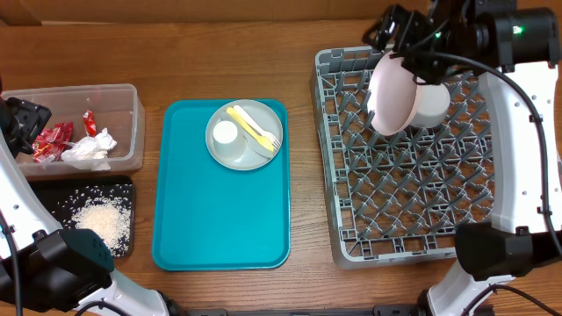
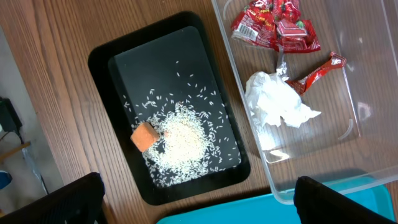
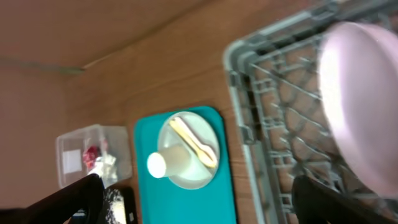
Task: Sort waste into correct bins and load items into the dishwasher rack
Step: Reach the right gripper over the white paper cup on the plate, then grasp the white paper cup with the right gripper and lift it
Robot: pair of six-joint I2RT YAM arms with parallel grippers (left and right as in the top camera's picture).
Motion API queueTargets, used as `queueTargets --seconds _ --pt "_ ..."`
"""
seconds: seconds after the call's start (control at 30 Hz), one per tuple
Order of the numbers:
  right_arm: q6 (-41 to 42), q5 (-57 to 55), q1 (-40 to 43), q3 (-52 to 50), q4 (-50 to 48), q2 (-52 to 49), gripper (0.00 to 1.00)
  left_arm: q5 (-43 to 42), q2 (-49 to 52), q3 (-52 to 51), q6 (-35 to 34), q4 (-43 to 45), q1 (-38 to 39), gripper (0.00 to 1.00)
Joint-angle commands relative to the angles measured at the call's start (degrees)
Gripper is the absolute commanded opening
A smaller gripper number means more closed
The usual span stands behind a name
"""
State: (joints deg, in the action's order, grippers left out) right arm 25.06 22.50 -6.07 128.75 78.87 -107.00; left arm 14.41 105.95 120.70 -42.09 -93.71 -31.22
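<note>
Wood tabletop [image 1: 299,35] carries everything. At the right of the overhead frame sits the grey dishwasher rack [image 1: 413,219]. In its upper part a pale pink plate [image 1: 392,95] stands on edge, tilted, with a white bowl [image 1: 432,104] just behind it (touching or only close, I cannot tell). The right gripper [image 1: 406,39] hangs above that upper corner of the rack and holds nothing. In its own blurred wrist view its 2 fingers [image 3: 336,202] show at the lower corners, wide apart.

At the centre of the overhead frame lies the teal tray [image 1: 219,219]. A grey plate [image 1: 250,156] rests in its upper part. On that plate sit a small white cup [image 1: 226,132] towards the left and the pale yellow fork and spoon [image 1: 253,126], lying side by side on a diagonal.

At the upper left is the clear tub [image 1: 133,105]. It holds the red wrappers [image 2: 273,22] and, beside them, the crumpled white napkin [image 2: 277,106]. Just below the tub in the overhead frame is the black tray [image 2: 118,56]. In it lie a loose heap of rice [image 2: 183,140] and 1 orange cube [image 2: 143,136] touching the heap's edge.

The left gripper [image 2: 198,202] hovers over these 2 bins at the left edge. Its fingers [image 2: 68,202] are spread wide, and it is empty.
</note>
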Motion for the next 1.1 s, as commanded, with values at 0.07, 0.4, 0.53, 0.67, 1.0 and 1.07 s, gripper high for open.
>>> queueTargets --seconds 0.07,0.4,0.53,0.67,1.0,1.07 --pt "-2.56 -8.81 -12.26 -0.13 -1.70 -0.15 1.00 1.01 -1.07 0.63 -1.22 -0.11 0.22 1.00" --pt "-2.36 -32.83 -33.70 -0.13 -11.93 -8.52 1.00 1.01 -1.07 0.63 -1.22 -0.09 0.22 1.00" --pt "-2.38 -32.98 -35.95 -0.13 -17.84 -13.97 1.00 1.01 -1.07 0.63 -1.22 -0.09 0.22 1.00" --pt "-2.36 -33.00 -36.98 -0.13 -20.68 -19.45 1.00 1.01 -1.07 0.63 -1.22 -0.09 0.22 1.00" --pt "-2.60 -34.05 -40.50 -0.13 -25.83 -28.65 1.00 1.01 -1.07 0.63 -1.22 -0.11 0.22 1.00" --pt "-3.06 -34.10 -41.51 -0.13 -27.15 -29.46 1.00 1.01 -1.07 0.63 -1.25 -0.11 0.22 1.00"
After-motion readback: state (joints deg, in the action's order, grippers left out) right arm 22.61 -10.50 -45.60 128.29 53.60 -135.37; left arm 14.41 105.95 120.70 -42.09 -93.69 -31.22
